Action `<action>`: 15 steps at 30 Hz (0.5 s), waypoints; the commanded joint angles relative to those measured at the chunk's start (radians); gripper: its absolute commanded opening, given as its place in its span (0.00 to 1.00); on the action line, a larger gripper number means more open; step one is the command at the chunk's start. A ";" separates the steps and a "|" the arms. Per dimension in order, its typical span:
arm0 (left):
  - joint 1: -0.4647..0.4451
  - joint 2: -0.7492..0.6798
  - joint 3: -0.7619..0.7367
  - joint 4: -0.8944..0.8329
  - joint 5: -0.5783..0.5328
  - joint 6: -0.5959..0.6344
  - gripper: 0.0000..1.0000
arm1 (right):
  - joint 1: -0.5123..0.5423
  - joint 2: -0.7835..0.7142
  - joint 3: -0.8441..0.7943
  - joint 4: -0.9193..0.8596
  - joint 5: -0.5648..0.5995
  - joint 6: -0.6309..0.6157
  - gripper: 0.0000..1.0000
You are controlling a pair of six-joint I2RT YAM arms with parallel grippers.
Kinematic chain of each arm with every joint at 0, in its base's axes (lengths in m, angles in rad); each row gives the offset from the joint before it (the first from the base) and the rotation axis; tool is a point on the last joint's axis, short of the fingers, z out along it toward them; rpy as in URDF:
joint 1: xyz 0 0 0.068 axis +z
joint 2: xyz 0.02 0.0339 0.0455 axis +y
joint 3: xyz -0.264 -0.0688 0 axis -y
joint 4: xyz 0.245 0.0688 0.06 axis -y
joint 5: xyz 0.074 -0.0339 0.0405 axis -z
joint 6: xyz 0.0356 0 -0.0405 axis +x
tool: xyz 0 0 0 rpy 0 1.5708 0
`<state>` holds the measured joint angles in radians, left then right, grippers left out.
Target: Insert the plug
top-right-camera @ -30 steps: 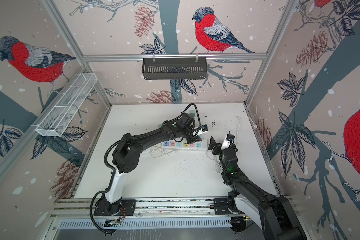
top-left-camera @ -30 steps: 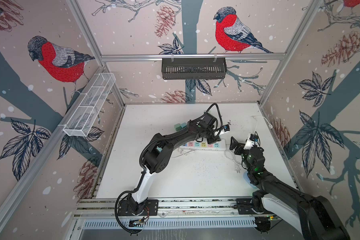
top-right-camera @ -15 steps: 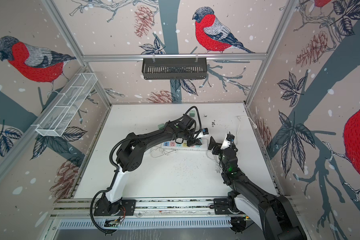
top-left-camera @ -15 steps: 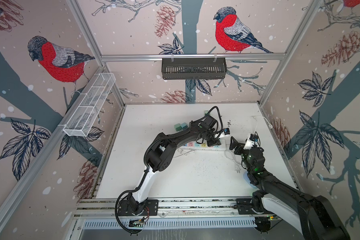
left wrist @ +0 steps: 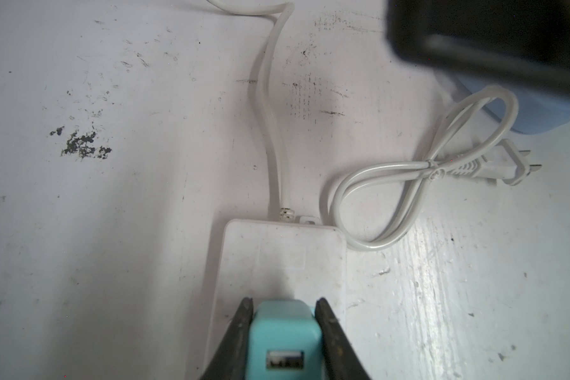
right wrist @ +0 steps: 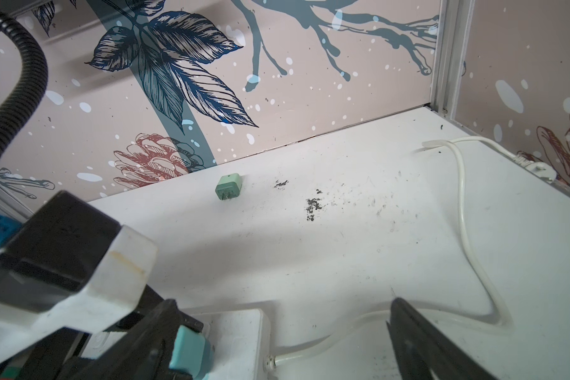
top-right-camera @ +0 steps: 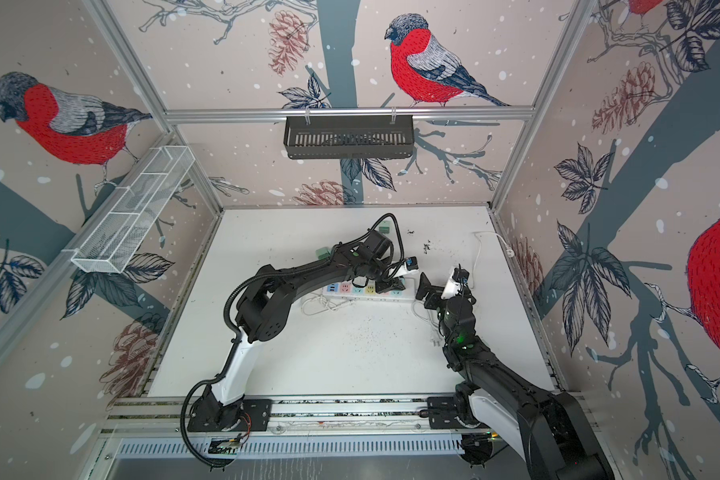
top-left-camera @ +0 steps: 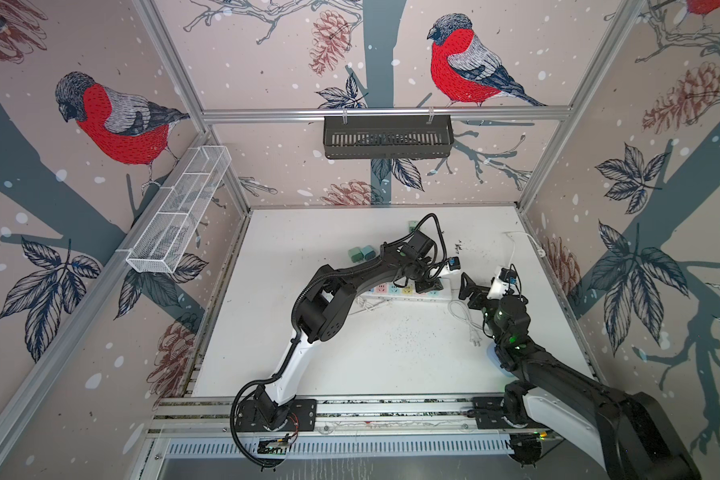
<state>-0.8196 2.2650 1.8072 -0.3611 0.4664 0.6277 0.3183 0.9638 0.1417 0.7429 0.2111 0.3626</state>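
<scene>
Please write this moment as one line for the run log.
step: plug insertion | left gripper: shut on plug, over power strip | right gripper: open, empty, near cord | plug seated: cannot tell

Table (right wrist: 343,246): white, scuffed, I noted.
Power strip (left wrist: 283,256): lay under my left gripper (left wrist: 283,301).
Coiled cord (left wrist: 431,164): lay just ahead.
Green adapter (right wrist: 228,187): lay well apart.

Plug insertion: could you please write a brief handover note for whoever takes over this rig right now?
Left gripper: shut on the teal plug, held over the white power strip near its cord end.
Right gripper: open, empty, beside that end.
Done: plug grasped and brought to the strip.
Left: seating cannot be told; press in, then release.
Spare green plug lies near the back wall.
</scene>
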 commanded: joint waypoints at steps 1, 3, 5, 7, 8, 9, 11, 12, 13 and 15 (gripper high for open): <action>0.002 0.012 0.004 -0.034 0.010 0.014 0.00 | 0.001 -0.009 -0.005 0.034 0.015 -0.005 1.00; 0.002 0.012 0.004 -0.040 0.014 0.015 0.00 | -0.001 -0.014 -0.005 0.025 0.036 0.005 1.00; 0.000 0.008 -0.005 -0.040 0.021 0.015 0.00 | -0.006 -0.033 -0.005 0.005 0.051 0.021 1.00; 0.002 0.002 -0.032 -0.024 0.029 0.015 0.00 | -0.012 -0.081 0.010 -0.071 0.071 0.035 1.00; 0.002 -0.001 -0.045 -0.016 0.030 0.017 0.00 | -0.012 -0.114 0.019 -0.121 0.096 0.058 1.00; 0.002 -0.002 -0.058 -0.007 0.028 0.018 0.00 | -0.015 -0.151 0.033 -0.184 0.138 0.108 1.00; 0.006 0.000 -0.074 0.000 0.026 0.017 0.00 | -0.022 -0.233 0.060 -0.293 0.149 0.181 1.00; 0.013 0.003 -0.077 -0.001 0.032 0.013 0.00 | -0.022 -0.278 0.073 -0.335 0.123 0.201 1.00; 0.017 0.006 -0.078 0.001 0.043 0.003 0.00 | -0.022 -0.320 0.083 -0.365 0.090 0.226 1.00; 0.029 0.004 -0.087 0.014 0.058 -0.033 0.00 | -0.023 -0.399 0.091 -0.410 0.033 0.294 1.00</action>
<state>-0.8005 2.2616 1.7355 -0.2718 0.5098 0.6239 0.2951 0.6266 0.2173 0.4587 0.2981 0.5354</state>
